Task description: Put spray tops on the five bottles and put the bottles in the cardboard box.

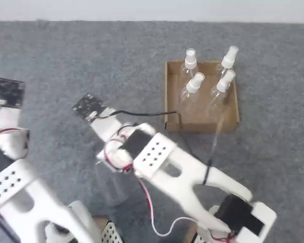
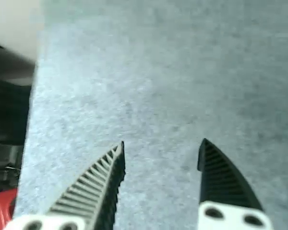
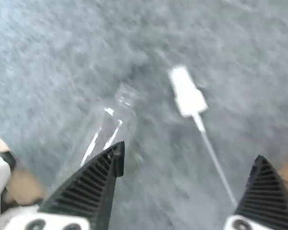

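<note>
Clear uncapped bottle [image 3: 103, 132] and loose spray top [image 3: 187, 91] lie on the desk [image 3: 48, 48], seemingly apart; we see right jaws open above them, left jaws open.

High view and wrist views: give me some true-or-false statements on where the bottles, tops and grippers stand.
1. Four bottles stand in the box. True.
2. The bottles in the box lack tops. False: all four carry white tops.
3. The fifth bottle lies uncapped on the carpet. True.
4. The right gripper is shut on a top. False: it is open, and the loose top lies on the carpet beside the fifth bottle.
5. The left gripper is open over bare carpet. True.
</note>
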You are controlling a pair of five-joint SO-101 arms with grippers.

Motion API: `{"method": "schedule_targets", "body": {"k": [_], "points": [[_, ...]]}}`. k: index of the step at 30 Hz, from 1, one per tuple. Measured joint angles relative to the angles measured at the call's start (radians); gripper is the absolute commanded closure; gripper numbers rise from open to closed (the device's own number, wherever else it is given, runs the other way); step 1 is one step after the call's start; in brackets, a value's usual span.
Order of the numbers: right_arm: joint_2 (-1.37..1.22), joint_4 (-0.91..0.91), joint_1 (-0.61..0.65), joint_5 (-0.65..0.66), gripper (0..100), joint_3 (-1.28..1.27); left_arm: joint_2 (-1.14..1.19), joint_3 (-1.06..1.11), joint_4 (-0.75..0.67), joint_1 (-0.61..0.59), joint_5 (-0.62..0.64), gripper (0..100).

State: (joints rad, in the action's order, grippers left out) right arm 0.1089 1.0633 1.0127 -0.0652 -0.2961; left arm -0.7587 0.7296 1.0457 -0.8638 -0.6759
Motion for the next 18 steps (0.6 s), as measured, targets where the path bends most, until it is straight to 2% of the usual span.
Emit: {"method": "schedule_targets", "body": {"k": [8,18], "points": [[-0.164,-0.167,0.032,-0.072,67.3,0.0,0.003,0.051,-0.095,-0.031,-0.048,77],[-0.25,-0.201,0.048,-0.196,67.3,0.008,0.003,0.051,-0.097,-0.037,-0.057,77]]}}
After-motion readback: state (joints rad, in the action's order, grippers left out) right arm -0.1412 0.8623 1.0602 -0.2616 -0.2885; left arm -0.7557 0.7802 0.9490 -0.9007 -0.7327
